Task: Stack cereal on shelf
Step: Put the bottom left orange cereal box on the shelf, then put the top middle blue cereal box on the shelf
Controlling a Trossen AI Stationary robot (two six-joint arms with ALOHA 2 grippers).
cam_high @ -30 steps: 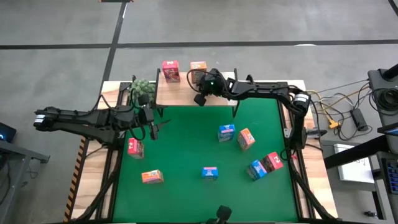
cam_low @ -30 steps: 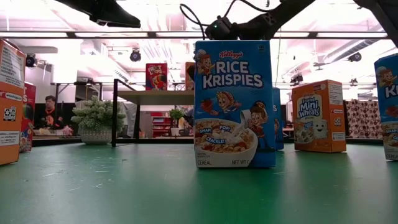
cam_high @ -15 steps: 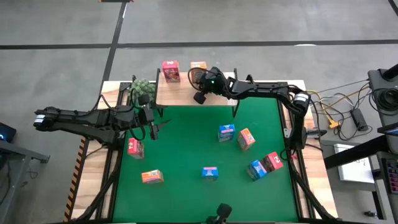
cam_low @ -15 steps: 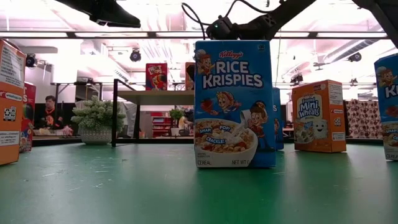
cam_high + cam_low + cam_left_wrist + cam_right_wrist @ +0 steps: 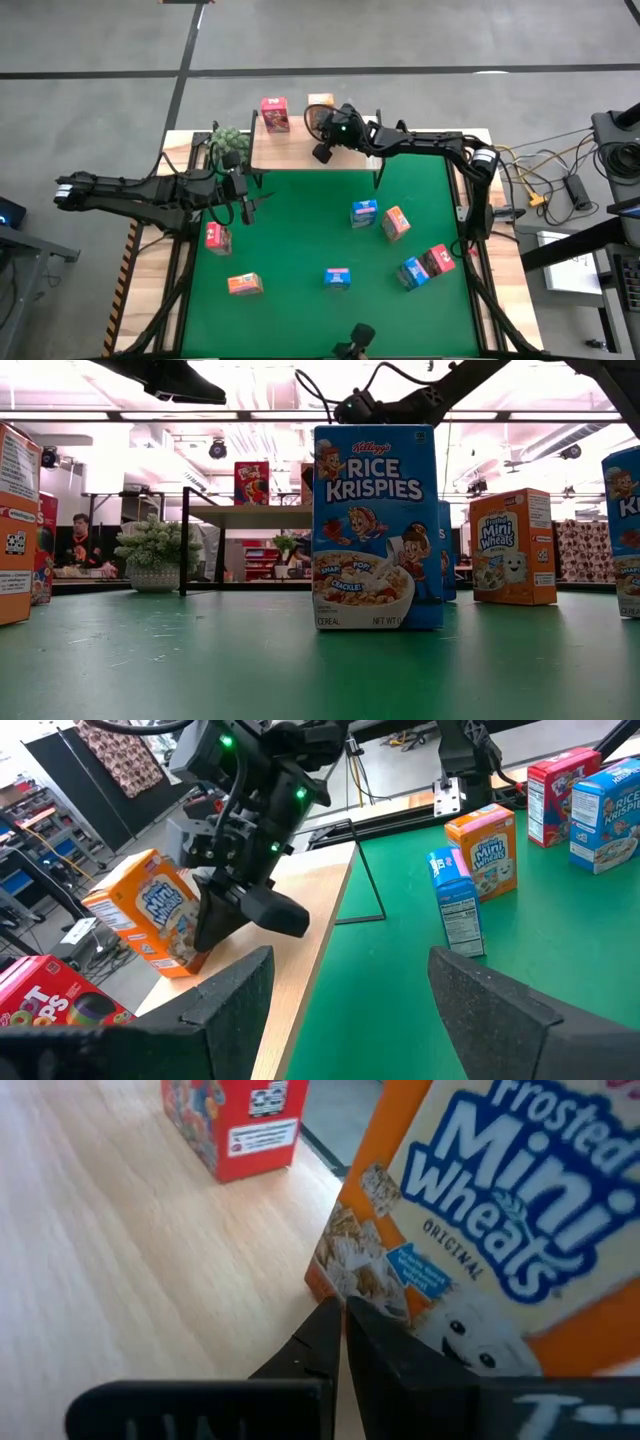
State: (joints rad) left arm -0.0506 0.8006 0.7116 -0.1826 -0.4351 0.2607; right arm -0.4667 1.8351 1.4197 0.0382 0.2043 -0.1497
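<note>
Nearest the table's front edge, a blue Rice Krispies box (image 5: 377,527) stands upright on the green mat (image 5: 300,250), its front printed with cartoon figures over a bowl of cereal. Around it on the mat stand an orange box (image 5: 244,285) and a pink-red box (image 5: 217,237) toward the left, a blue and orange pair (image 5: 379,217) near the middle, and a blue and red pair (image 5: 425,266) toward the right. The left gripper (image 5: 252,203) hovers over the mat's left side with its fingers (image 5: 235,995) spread apart. Farther back, the shelf (image 5: 300,150) of light wood carries a pink-red box (image 5: 275,114) and an orange Frosted Mini Wheats box (image 5: 150,915), which is tilted near the back edge. The right gripper (image 5: 340,1325) is over the shelf, its fingertips pressed together against the lower corner of the orange box. A green plant (image 5: 230,141) sits just beside the shelf's left end.
</note>
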